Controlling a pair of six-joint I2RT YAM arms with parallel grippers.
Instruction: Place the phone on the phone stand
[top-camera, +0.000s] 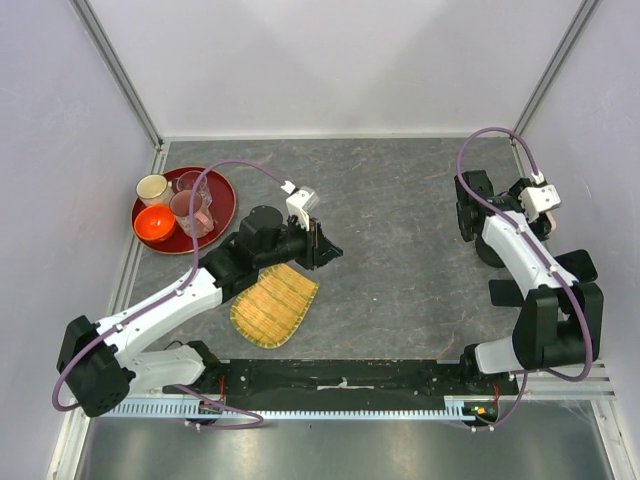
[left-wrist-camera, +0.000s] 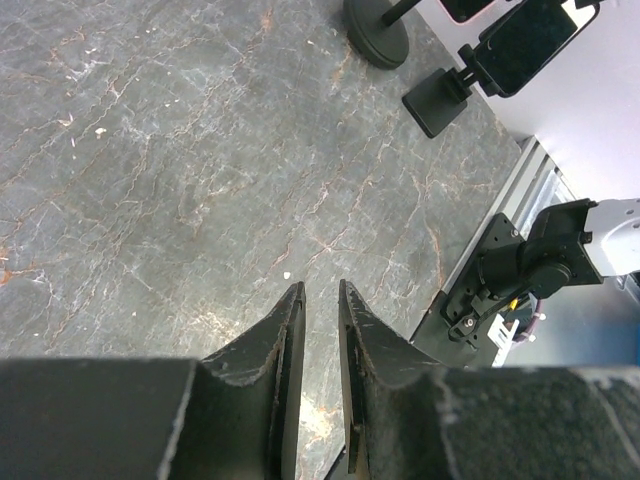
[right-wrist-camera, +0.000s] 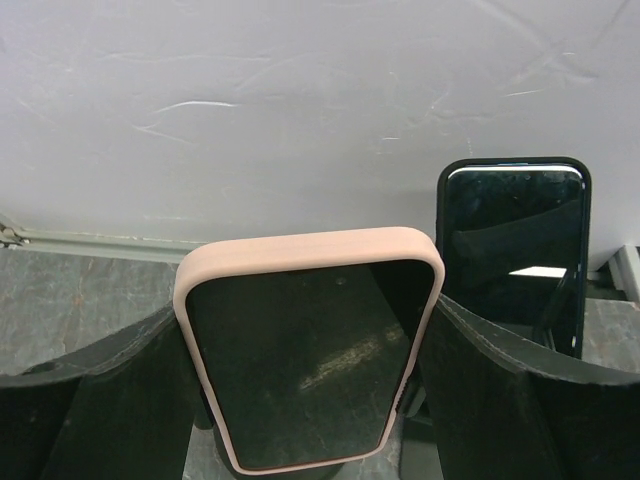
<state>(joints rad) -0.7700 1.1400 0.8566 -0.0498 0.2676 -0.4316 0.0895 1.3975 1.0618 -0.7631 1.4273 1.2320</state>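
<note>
The phone (right-wrist-camera: 300, 350), black screen in a pale pink case, stands upright between my right gripper's (right-wrist-camera: 310, 310) two fingers, which press on its left and right edges. From the left wrist view only its lower corner (left-wrist-camera: 468, 8) shows at the top edge, above the phone stand (left-wrist-camera: 377, 38), whose round black disc base rests on the table with a thin post rising from it. In the right wrist view the phone hides most of the stand. My left gripper (left-wrist-camera: 320, 288) hovers over bare table near the middle (top-camera: 328, 248), jaws a narrow gap apart and holding nothing.
An all-black phone (right-wrist-camera: 515, 250) sits on a second stand with a square base (left-wrist-camera: 435, 100), just right of the pink one. A red tray (top-camera: 222, 190) with cups and a bowl is at the back left. A woven bamboo mat (top-camera: 275, 303) lies under the left arm.
</note>
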